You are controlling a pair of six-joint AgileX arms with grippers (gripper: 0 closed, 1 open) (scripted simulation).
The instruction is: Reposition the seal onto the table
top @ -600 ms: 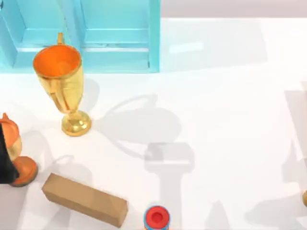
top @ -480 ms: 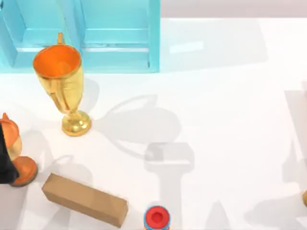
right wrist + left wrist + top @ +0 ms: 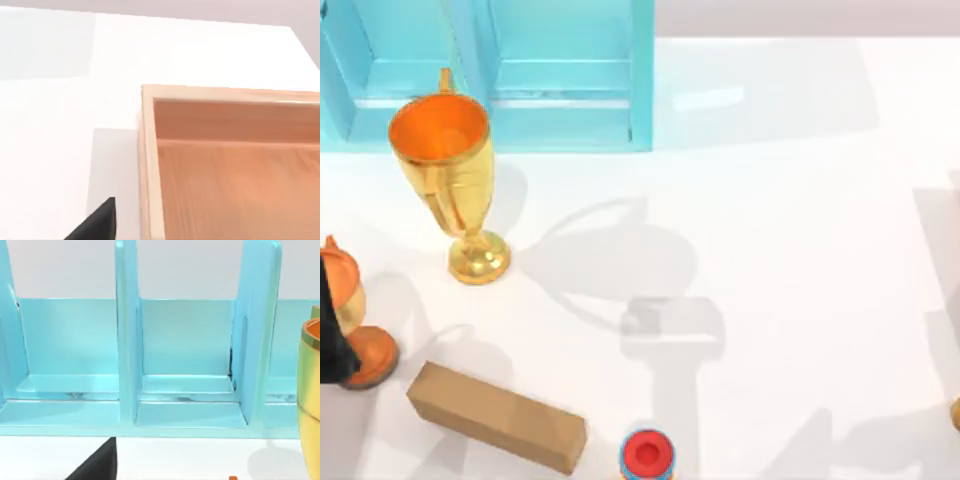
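Observation:
The seal is out of view. The white table (image 3: 780,200) spreads wide across the top view. A black part of my left arm (image 3: 332,335) shows at the table's left edge, in front of an orange-and-gold figure (image 3: 368,352). In the left wrist view a black piece of my left gripper (image 3: 100,466) faces the light blue cabinet (image 3: 187,360). In the right wrist view a black piece of my right gripper (image 3: 100,220) hangs over the table (image 3: 50,125), beside a wooden box (image 3: 235,175).
A tall gold cup (image 3: 452,185) stands before the light blue cabinet (image 3: 565,75) at the back left. A long brown cardboard block (image 3: 496,416) and a red-and-blue round cap (image 3: 647,455) lie near the front. A small gold sliver (image 3: 955,412) shows at the right edge.
The arm shadows at the table's front right have shifted a little. The cup, the block and the cap have not moved.

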